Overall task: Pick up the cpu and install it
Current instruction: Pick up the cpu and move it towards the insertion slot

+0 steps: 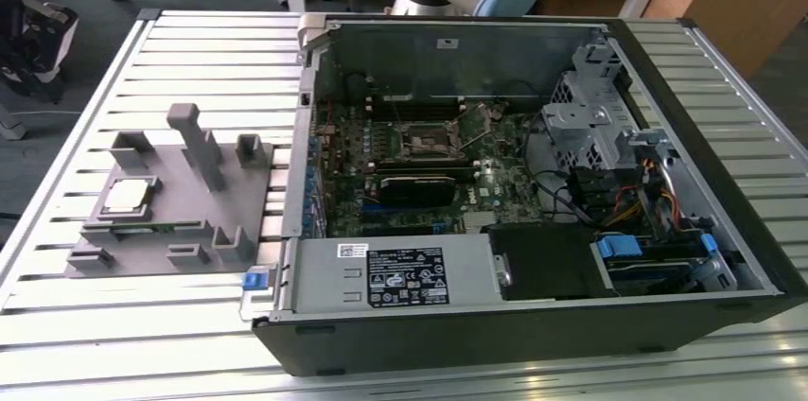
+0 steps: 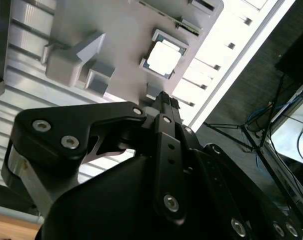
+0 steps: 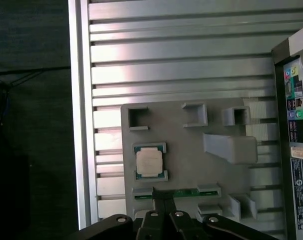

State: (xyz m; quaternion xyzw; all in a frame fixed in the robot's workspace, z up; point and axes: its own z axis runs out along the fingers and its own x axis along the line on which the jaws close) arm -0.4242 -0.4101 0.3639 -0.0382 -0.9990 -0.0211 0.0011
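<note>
Cpu (image 1: pixel 131 195): sits flat, silvery top up, in its square nest on the grey fixture (image 1: pixel 189 231), close to the fixture edge that faces the table's (image 1: pixel 215 51) outer edge on the exterior view's left. Untouched, with nothing resting on it.

Gripper (image 3: pixel 164 193): hangs well above the fixture and looks straight down on it in the first wrist view. Fingers (image 3: pixel 167 206) pressed together, narrow, holding nothing. Lines up over the slot with the green memory stick (image 3: pixel 184 192), just beside the chip rather than over it. Same story in the second wrist view: tips closed, chip (image 2: pixel 164 57) bright in its nest beyond them.

Step in hand, by the look of things: the approach for the pick. No grasp made, no install begun. Over in the open computer case (image 1: pixel 531 311), well apart from the fixture, the socket (image 1: pixel 423 143) on the motherboard looks vacant, though hard to say for certain.

Calls for, as a judgement: a small sideways shift to centre on the chip, fingers spread wider than its sides, then a level drop. Calls too for care around the nest's corner walls, since so thin and flat a piece offers little edge to grip.
</note>
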